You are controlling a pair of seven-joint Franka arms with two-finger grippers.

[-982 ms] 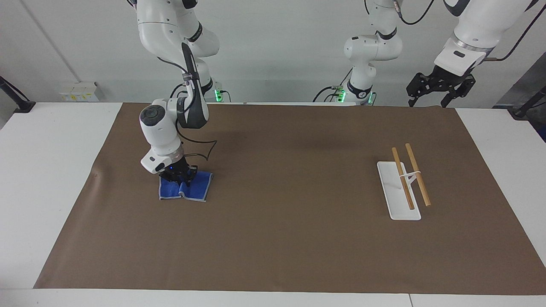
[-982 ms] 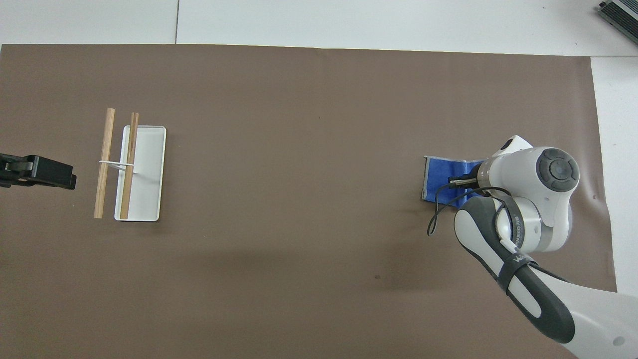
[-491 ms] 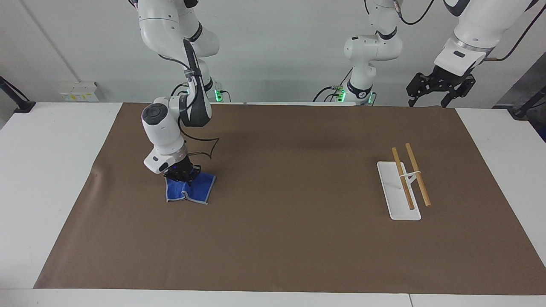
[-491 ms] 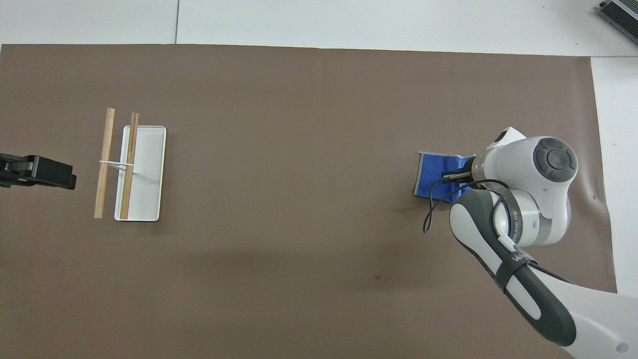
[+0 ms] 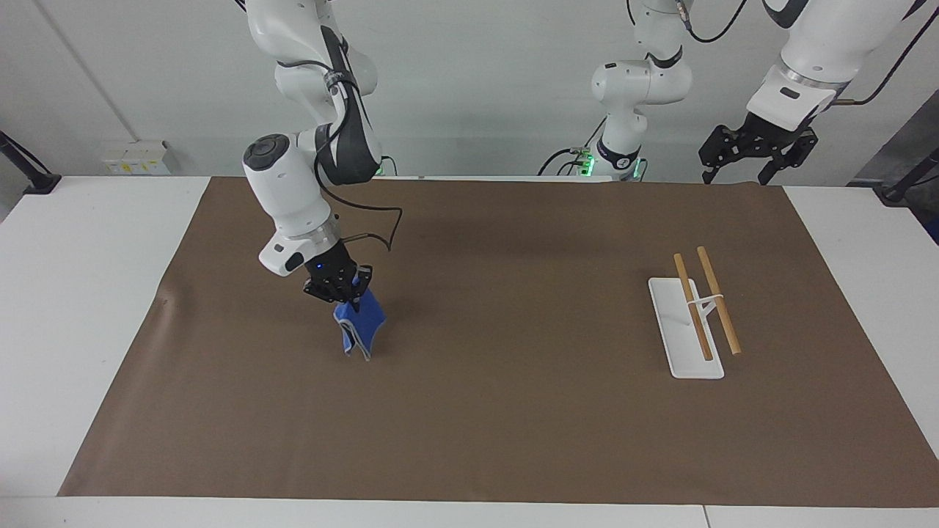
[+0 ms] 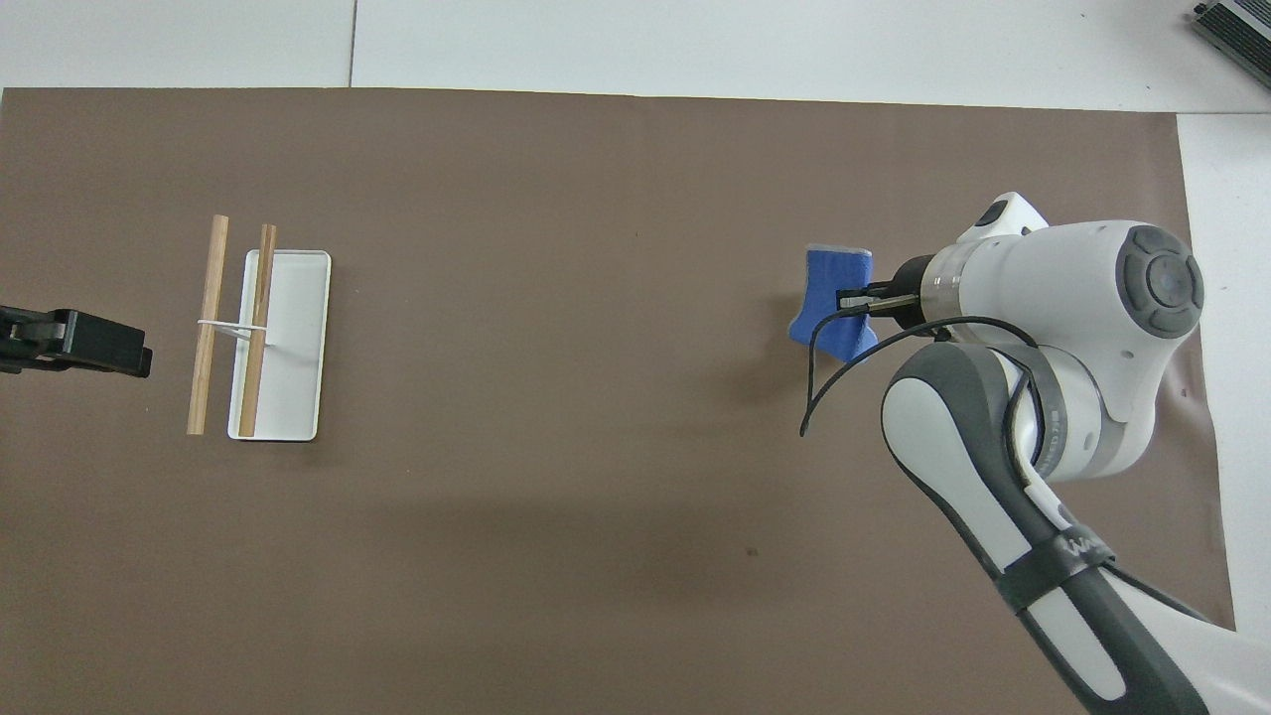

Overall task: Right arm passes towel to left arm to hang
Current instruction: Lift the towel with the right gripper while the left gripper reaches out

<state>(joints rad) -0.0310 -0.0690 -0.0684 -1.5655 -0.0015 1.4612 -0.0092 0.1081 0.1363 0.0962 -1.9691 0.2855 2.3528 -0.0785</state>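
The right gripper (image 5: 345, 292) has its fingers clamped on the towel (image 5: 359, 323), which hangs folded from it above the brown mat (image 5: 513, 411), toward the right arm's end of the surface. The left gripper (image 5: 755, 150) waits with fingers apart over the mat's end edge near the rack (image 5: 693, 323)

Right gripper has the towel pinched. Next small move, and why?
Probably carry it toward the middle of the mat. The right gripper is shut on the towel, which hangs folded with its lower tip at or just above the brown mat. The left gripper waits open at its own end, beside the rack.
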